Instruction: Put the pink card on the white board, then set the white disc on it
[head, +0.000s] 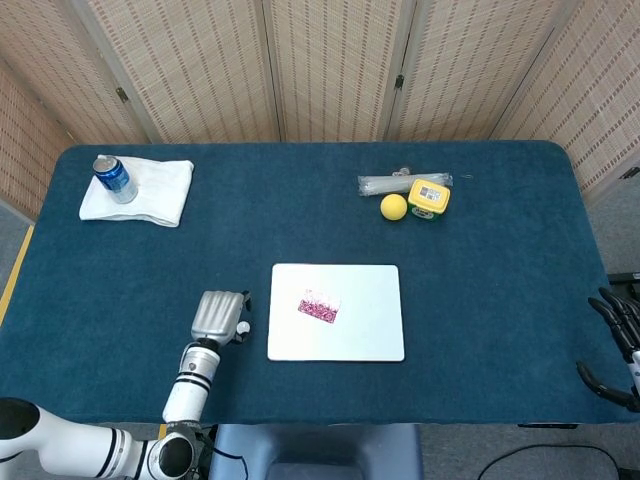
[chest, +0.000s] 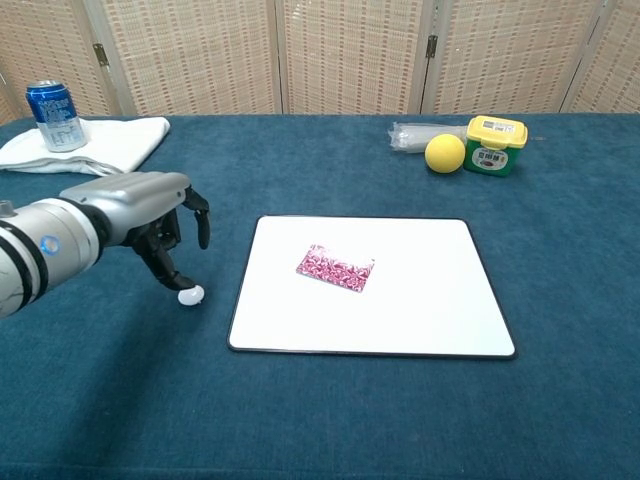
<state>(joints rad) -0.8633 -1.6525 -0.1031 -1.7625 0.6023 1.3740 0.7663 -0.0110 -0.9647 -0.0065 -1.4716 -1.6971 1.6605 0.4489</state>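
The pink patterned card (head: 319, 307) (chest: 335, 268) lies flat on the white board (head: 370, 335) (chest: 420, 300), left of the board's middle. The small white disc (head: 242, 327) (chest: 190, 295) sits on the blue cloth just off the board's left edge. My left hand (head: 218, 315) (chest: 150, 220) hovers over the disc with its fingers apart and pointing down; one fingertip (chest: 176, 283) is right beside the disc, and nothing is held. Only part of my right hand (head: 618, 340) shows at the right table edge in the head view, fingers spread and empty.
A blue can (head: 114, 178) (chest: 54, 116) stands on a folded white towel (head: 150, 195) (chest: 110, 142) at the far left. A yellow ball (head: 394, 207) (chest: 445, 153), a yellow-lidded tub (head: 429, 197) (chest: 494, 145) and a clear bag (head: 380, 184) lie at the far right.
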